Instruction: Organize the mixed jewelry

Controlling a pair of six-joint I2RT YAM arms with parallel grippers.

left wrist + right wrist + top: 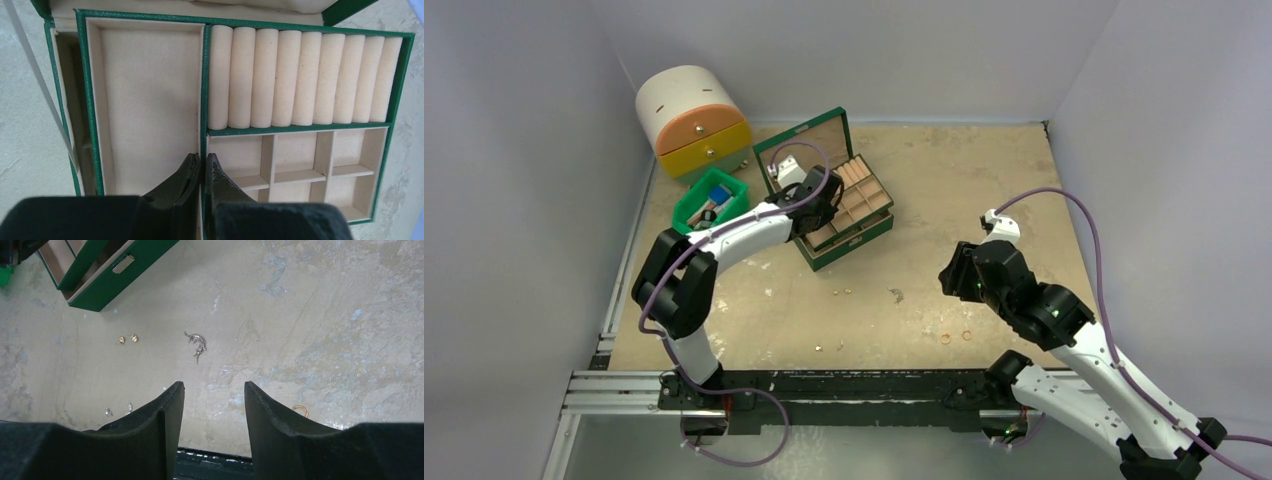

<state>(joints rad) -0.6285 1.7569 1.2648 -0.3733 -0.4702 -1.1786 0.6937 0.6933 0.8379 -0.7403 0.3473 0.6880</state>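
Tabletop (984,180), beige and scuffed. A round-topped drawer unit (689,120) with orange and yellow drawers stands behind an open green jewelry box (854,240) lined in cream, with ring rolls (300,75), a long tray and small cells. Left of the box, a green bin (684,212) holds blue and wooden bits. The left gripper (201,161), jaws together, grips the divider of the box's tray. The right gripper (214,390), jaws apart, hangs in front of the box. On the table before the box lie a silver charm (197,344), gold studs (127,339), gold rings (945,338) and tiny silver pieces (108,412).
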